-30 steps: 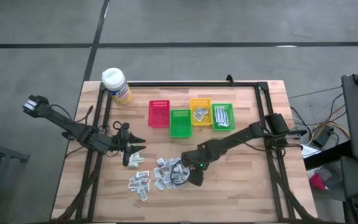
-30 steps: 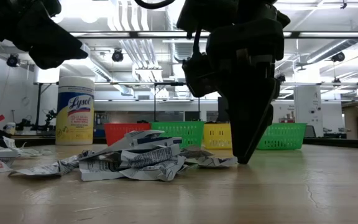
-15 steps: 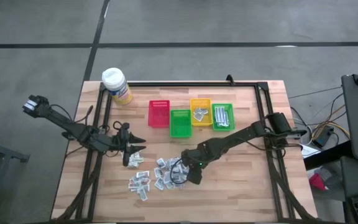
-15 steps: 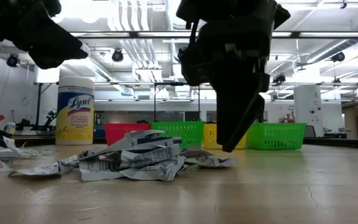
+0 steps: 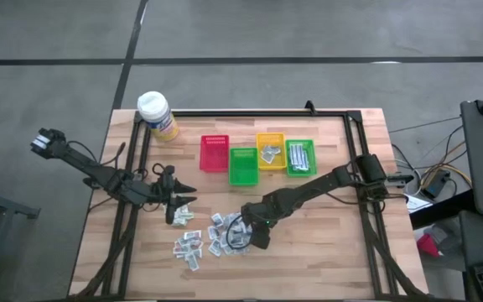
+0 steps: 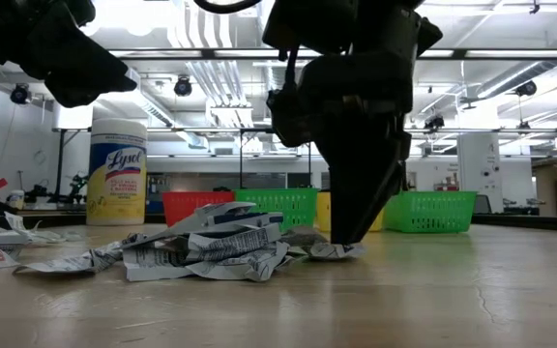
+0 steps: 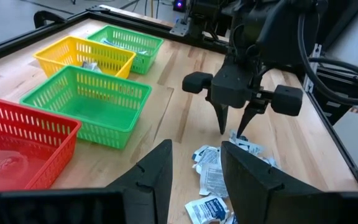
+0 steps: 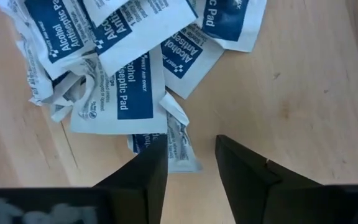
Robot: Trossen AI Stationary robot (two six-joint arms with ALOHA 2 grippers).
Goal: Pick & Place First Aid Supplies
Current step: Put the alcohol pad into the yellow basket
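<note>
The first aid supplies, white packets with blue labels, are lying heaped near the front edge of the table, toward its middle. The right gripper is standing over the heap's right edge, fingers parted, tips pointing down, a packet's corner lying just beside 1 fingertip. The left gripper is hovering open nearer the table's left edge, gripping nothing. Behind the heap, 4 baskets are sitting in a row, with a wipes canister at the back-left corner.
</note>
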